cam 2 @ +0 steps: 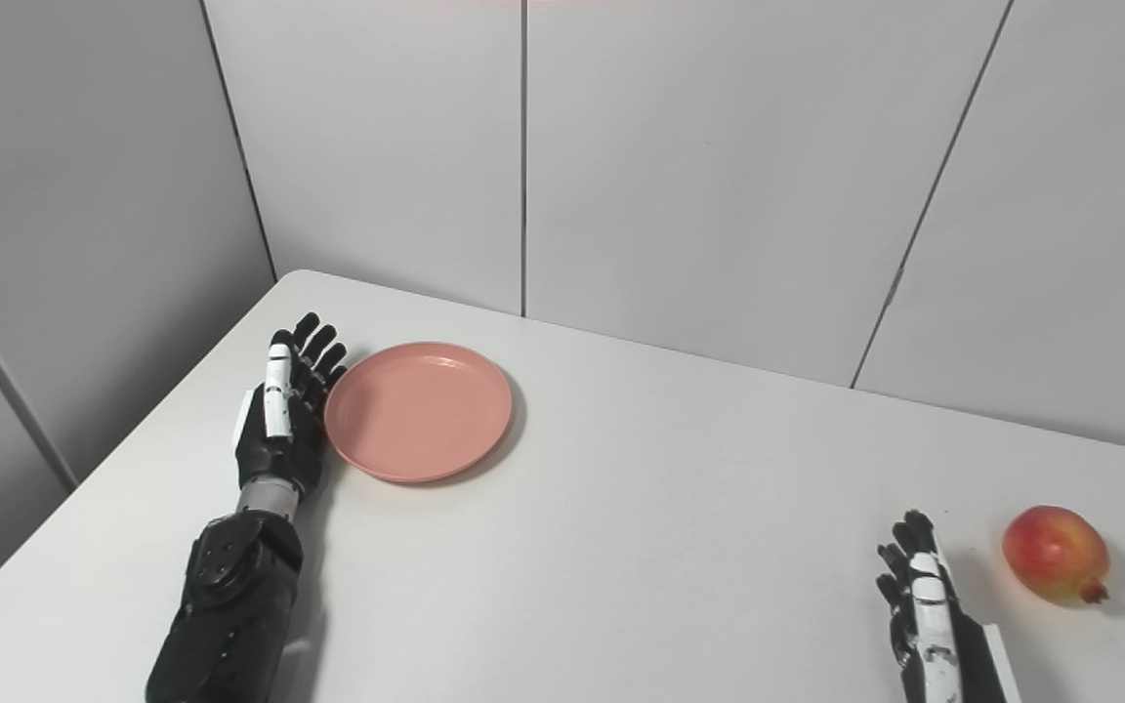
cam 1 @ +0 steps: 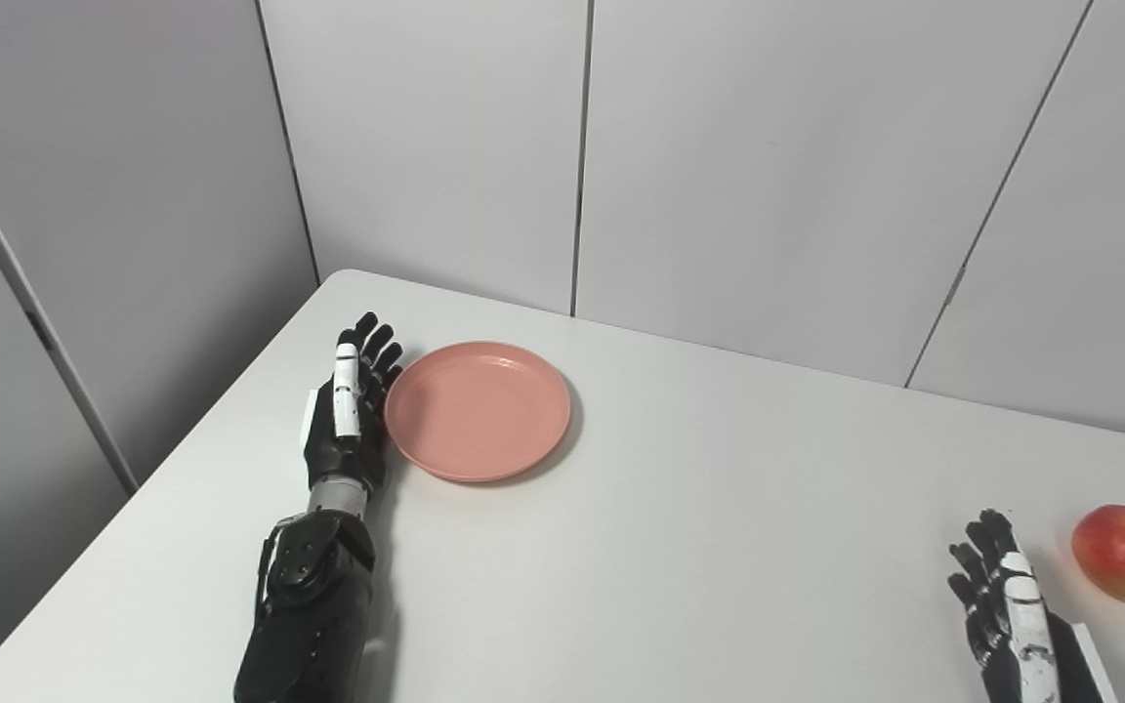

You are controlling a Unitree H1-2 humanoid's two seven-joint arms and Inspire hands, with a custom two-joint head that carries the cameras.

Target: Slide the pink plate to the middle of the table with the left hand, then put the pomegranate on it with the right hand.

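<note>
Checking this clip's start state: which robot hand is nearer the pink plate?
Left. The left robot hand lies right against the pink plate at its left rim, fingers extended. The right robot hand is far across the table, beside the pomegranate.

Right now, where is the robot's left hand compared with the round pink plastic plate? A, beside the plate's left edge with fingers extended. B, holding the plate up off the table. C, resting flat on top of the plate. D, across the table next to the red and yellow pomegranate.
A: the left hand lies on the white table against the left rim of the round pink plastic plate, fingers extended, holding nothing.
</note>
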